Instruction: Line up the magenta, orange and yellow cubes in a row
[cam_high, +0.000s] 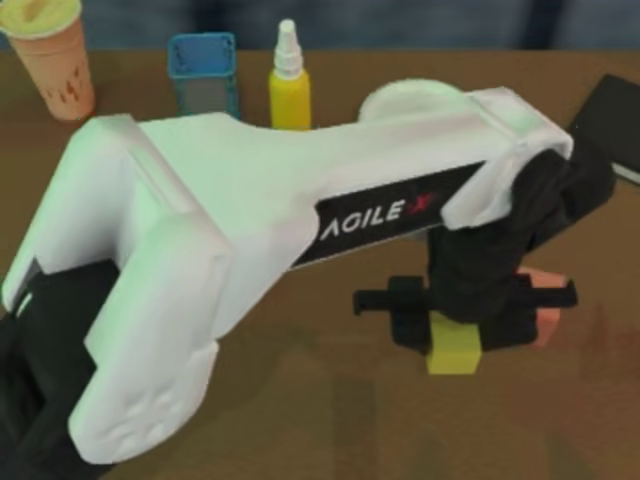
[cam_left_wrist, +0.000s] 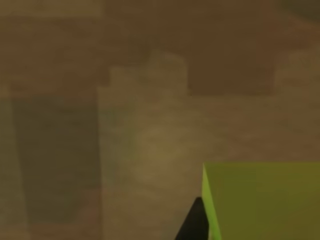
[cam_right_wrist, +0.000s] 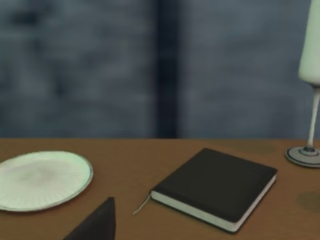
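Observation:
The yellow cube (cam_high: 452, 352) sits low over the table right of centre, between the black fingers of my left gripper (cam_high: 455, 325), which is shut on it. In the left wrist view the yellow cube (cam_left_wrist: 265, 200) fills the corner with one dark fingertip (cam_left_wrist: 194, 222) pressed against its side. Just to the right, the orange cube (cam_high: 546, 303) peeks out from under the gripper body. The magenta cube is hidden. My right arm is out of the top view; its right gripper (cam_right_wrist: 160, 235) is parked and open, showing a single fingertip (cam_right_wrist: 100, 220) and nothing held.
Along the back edge stand an orange paper cup (cam_high: 52, 55), a blue box (cam_high: 203, 72) and a yellow squeeze bottle (cam_high: 288, 85). A white plate (cam_right_wrist: 42, 179), a black book (cam_right_wrist: 215, 187) and a glass stem (cam_right_wrist: 312, 120) lie at the right side.

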